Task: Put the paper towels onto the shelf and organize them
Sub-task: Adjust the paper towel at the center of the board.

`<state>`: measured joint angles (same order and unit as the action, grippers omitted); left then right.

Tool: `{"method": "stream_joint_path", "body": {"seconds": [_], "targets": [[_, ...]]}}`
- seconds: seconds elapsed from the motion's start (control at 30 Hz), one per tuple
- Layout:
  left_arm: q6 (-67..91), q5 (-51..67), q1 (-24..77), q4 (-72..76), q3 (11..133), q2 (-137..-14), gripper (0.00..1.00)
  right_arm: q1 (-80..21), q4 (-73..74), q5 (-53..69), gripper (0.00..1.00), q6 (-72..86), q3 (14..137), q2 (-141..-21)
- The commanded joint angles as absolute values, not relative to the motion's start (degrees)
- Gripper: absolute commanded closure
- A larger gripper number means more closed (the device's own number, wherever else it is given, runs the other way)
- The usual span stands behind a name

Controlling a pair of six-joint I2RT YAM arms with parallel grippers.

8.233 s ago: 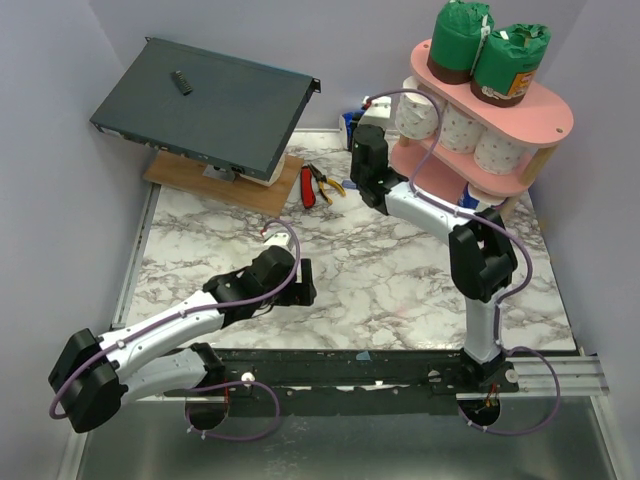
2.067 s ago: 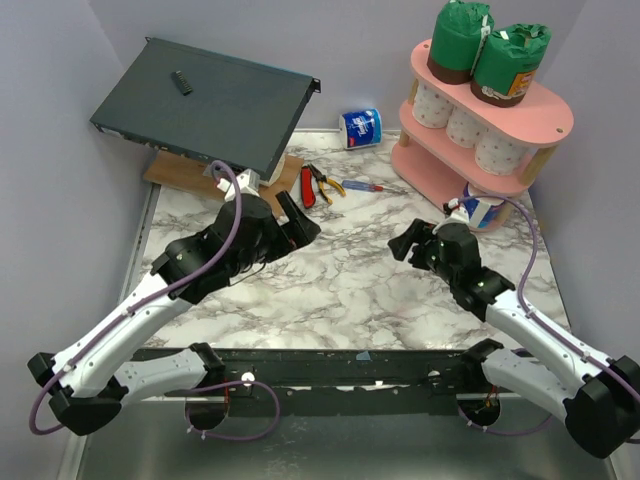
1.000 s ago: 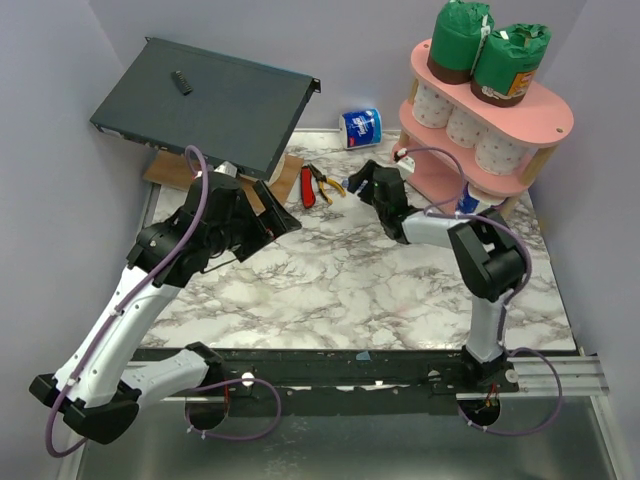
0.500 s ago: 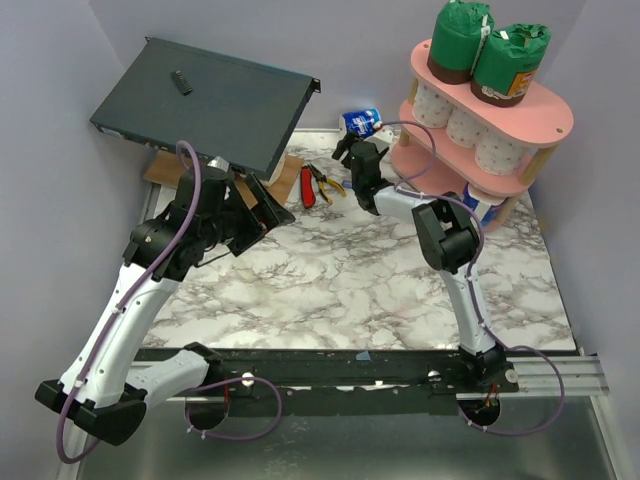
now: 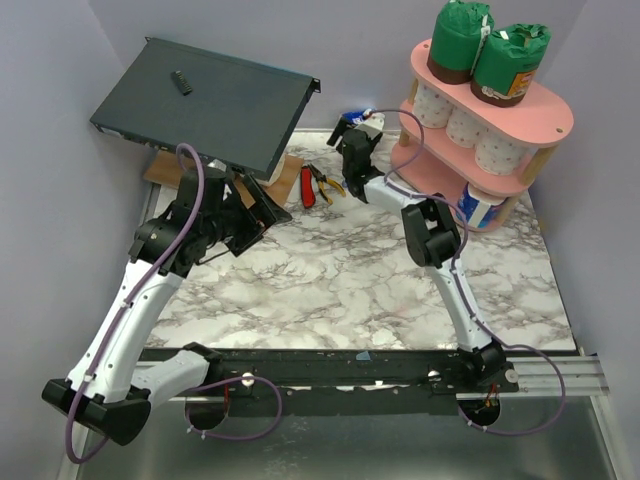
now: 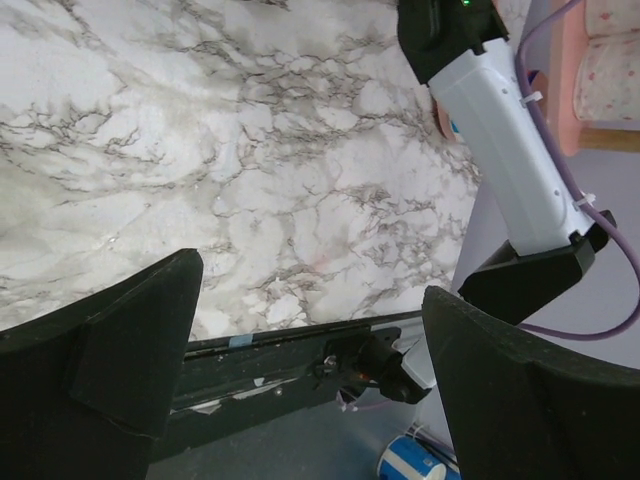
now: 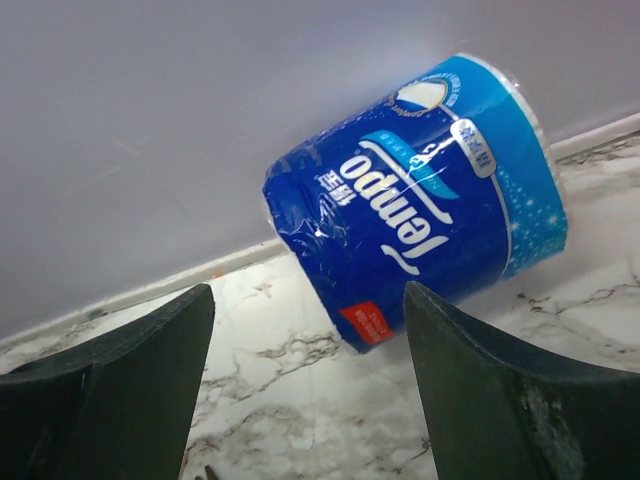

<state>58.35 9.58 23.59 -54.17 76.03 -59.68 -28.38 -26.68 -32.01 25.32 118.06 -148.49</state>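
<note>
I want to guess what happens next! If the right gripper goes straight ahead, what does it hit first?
Probably the blue roll: it lies on its side right ahead of the open right gripper, by the back wall. The gap is hard to judge.

Top external: I look from above and behind the arm bases, down and toward the back wall [image 5: 350, 60]. It is far enough that the whole table [image 5: 330, 280] and the shelf [image 5: 545, 115] fit.
Left wrist: I look from high over the table [image 6: 200, 150], tilted toward its right side, between the dark fingers [image 6: 110, 350] of the left gripper [image 6: 312, 280].
Right wrist: I sit very low and near, facing the back wall [image 7: 150, 100]. The blue-and-white roll [image 7: 420, 200] fills the middle.
Shared, top and left wrist: the marble, the right arm [image 6: 500, 130] and a shelf edge [image 6: 575, 60].
Shared, top and right wrist: the wall foot and the roll [image 5: 372, 117], which is mostly hidden from above.
</note>
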Motion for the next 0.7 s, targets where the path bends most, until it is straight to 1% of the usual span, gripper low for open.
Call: {"method": "stream_joint_path", "body": {"seconds": [0.0,0.13,0.23,0.47,0.67], "targets": [[57.91,11.65,21.39,-52.88,71.41,-58.25,0.03,-27.99,-24.02,-38.78,0.2,21.17,121.83,-151.66],[55.61,10.13,20.33,-50.59,66.31,-54.99,0.03,-27.62,-29.49,-38.89,0.2,20.15,114.68,-147.66],[53.32,9.26,19.95,-48.91,63.23,-53.29,0.03,-26.84,-27.26,-38.37,0.2,21.54,114.21,-145.8],[51.14,10.28,19.69,-44.03,55.03,-48.28,0.03,-25.06,-22.88,-36.91,0.2,21.72,118.51,-147.54],[49.78,7.59,19.51,-44.36,53.89,-45.4,0.03,-24.9,-19.85,-32.4,0.2,21.87,125.58,-151.55]]}}
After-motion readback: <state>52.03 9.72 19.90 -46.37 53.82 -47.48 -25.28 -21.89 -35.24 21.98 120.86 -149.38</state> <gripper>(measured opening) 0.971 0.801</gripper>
